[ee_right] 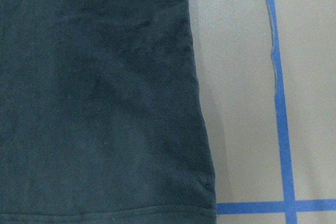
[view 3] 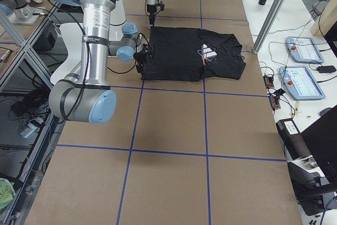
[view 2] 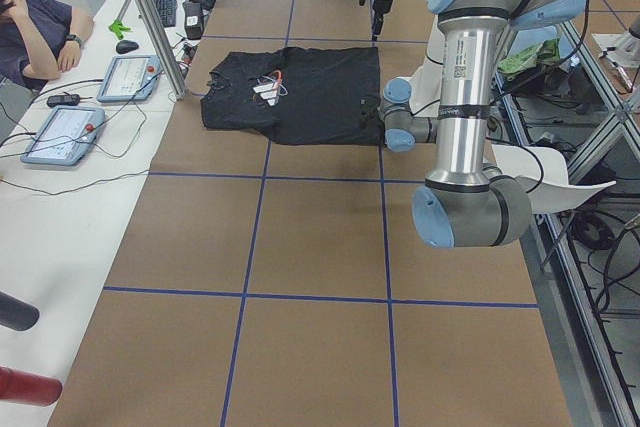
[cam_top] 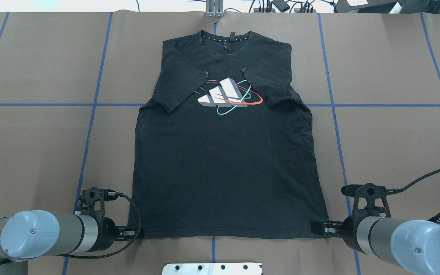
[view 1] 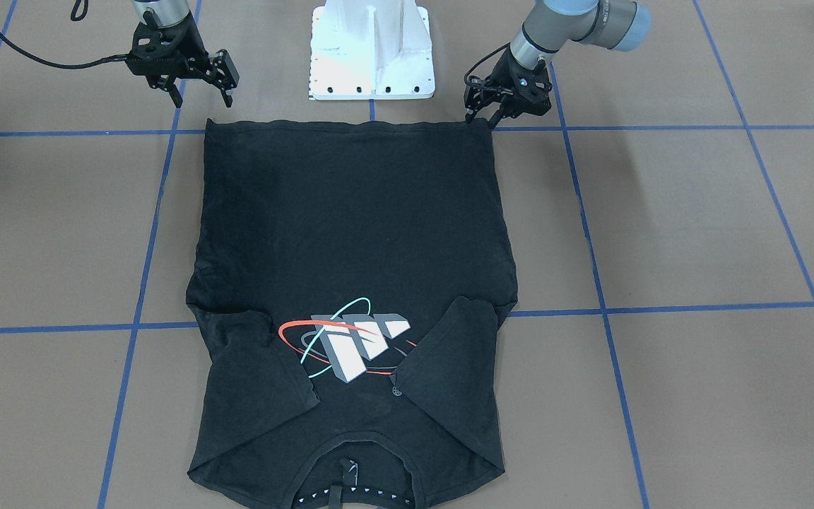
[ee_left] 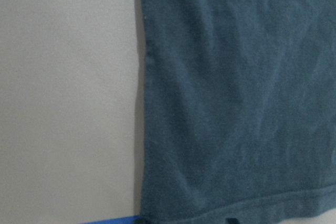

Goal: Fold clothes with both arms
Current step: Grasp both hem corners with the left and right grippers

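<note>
Black T-shirt (view 1: 350, 212) is lying flat mid-table, print up. In the overhead view its collar is pointing to 12 o'clock and its hem to 6. Sleeves (view 1: 258, 360) are folded inward, so this is likely setting up a hem-to-collar fold. Left gripper (view 1: 482, 119) is sitting at the 7 o'clock hem corner, jaws apart, not yet pinching. Right gripper (view 1: 201, 92) is hovering near the 5 o'clock corner, spread wide. White pedestal base (view 1: 372, 49) is sitting just behind the hem, probably not interfering.

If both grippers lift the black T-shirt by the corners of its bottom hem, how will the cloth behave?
The T-shirt is probably floppy: it lies flat with soft wrinkles, so its middle would likely sag between the corners. It looks thin, so likely light. The sleeves, folded loosely over the chest, may fall open.
</note>
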Controlling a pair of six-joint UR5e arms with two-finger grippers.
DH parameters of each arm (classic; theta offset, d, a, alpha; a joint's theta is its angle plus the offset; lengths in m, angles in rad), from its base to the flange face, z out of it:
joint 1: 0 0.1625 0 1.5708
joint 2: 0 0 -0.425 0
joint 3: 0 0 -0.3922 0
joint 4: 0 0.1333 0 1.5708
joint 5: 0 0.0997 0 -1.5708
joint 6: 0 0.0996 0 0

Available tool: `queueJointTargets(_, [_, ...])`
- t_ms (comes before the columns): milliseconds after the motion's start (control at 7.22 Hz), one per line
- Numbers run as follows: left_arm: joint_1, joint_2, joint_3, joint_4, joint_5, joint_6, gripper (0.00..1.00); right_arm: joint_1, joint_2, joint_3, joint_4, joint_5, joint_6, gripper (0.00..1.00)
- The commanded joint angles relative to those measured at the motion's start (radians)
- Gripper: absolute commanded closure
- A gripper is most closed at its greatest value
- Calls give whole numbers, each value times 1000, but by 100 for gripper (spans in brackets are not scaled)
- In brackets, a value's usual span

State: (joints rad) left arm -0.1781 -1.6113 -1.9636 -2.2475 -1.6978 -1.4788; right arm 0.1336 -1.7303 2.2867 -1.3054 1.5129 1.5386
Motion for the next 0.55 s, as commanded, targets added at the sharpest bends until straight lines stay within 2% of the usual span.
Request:
queueJointTargets(0, [0, 2, 2, 2, 0, 0, 67, 0, 0, -1, 0, 0, 0, 0])
queueJointTargets(277, [0, 21, -8, 2, 1, 0, 99, 0, 0, 0, 0, 0, 0, 0])
queueJointTargets(416, [-1, 21, -9, 2, 1, 0, 100, 0, 0, -1, 0, 1, 0, 0])
